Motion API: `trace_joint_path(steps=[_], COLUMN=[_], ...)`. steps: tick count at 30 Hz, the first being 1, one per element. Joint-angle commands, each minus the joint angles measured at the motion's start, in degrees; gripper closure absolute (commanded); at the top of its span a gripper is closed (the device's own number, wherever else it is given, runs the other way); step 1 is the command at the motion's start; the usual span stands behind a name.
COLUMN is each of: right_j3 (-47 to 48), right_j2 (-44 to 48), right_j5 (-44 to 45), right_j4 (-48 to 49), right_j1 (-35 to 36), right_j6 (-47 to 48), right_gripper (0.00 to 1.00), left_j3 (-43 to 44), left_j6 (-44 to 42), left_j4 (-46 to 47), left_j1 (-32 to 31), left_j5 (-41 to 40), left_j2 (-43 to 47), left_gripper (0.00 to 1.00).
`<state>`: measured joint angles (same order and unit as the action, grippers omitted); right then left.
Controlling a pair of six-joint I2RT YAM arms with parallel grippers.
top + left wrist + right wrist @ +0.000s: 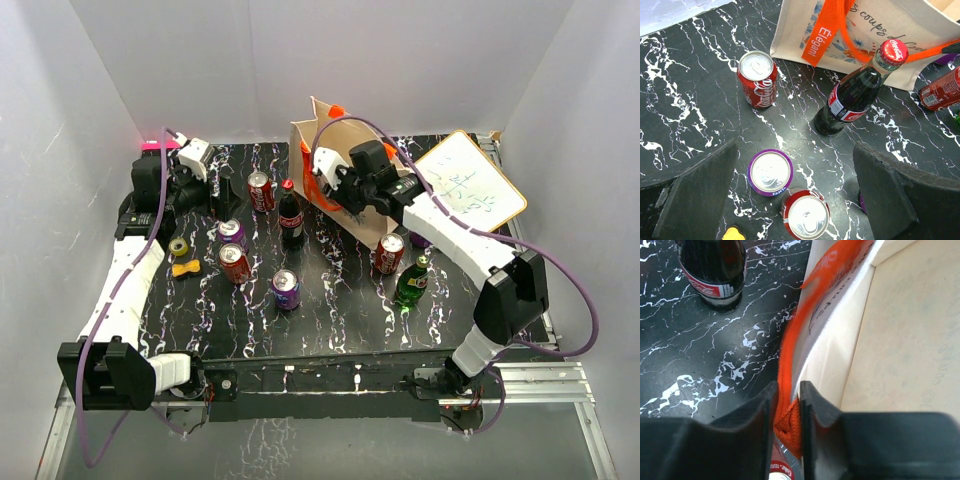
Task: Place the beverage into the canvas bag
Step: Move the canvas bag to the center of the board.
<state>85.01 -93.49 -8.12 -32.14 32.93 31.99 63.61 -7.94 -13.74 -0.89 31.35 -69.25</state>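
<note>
A black table (330,325), veined with white like marble, filled the middle of the scene. Plain white walls (250,60) closed it in at the back and on both sides, evenly lit with only soft shadows. An aluminium frame (545,372) ran along the near edge, and below it lay what seemed a grey floor (330,450).

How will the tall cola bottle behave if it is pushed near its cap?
The cola bottle stands tall on a narrow base, so a high push would likely tip it. It looks like smooth glass: probably slippery and breakable. It appears full, so it is likely heavy for its size.
</note>
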Motion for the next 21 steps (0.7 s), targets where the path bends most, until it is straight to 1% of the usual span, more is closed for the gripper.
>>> trace_joint_path(steps=[1,2,3,8,11,17,21], right_j3=[4.61,5.15,5.81,10.11,10.96,9.33,7.63], right_j2=[0.61,0.45,0.25,-0.25,-0.33,-0.66,0.55], right_j5=[2.86,3.08,2.97,1.42,1.35,10.42,14.15], right_j4=[2.95,3.29,3.45,4.28,4.61,3.33,3.25], right_j1=[2.19,2.35,2.46,2.52,2.88,7.08,9.40], right_j6=[-5.95,-7.91,-9.84,-21.08,-27.62,-29.99,-30.69], right_gripper=[0.85,0.89,0.90,0.92,0.92,0.92,0.92], left_j3=[-0.20,-0.12,-0.01,0.87,1.31,1.43,1.42], left_j6=[-0.99,-1.06,-1.15,-1.17,-1.15,-1.33,-1.37], left_j4=[0.11,0.11,0.11,-0.05,-0.23,-0.42,-0.41], left_j1=[-0.08,-0.13,-0.15,-0.41,-0.81,-1.00,-1.07], left_j5=[1.48,1.51,1.49,1.28,1.10,0.53,0.33], left_j2=[-0.41,-0.56,-0.74,-2.03,-2.44,-2.42,-2.60], left_gripper=[0.03,0.03,0.03,0.03,0.03,0.03,0.03])
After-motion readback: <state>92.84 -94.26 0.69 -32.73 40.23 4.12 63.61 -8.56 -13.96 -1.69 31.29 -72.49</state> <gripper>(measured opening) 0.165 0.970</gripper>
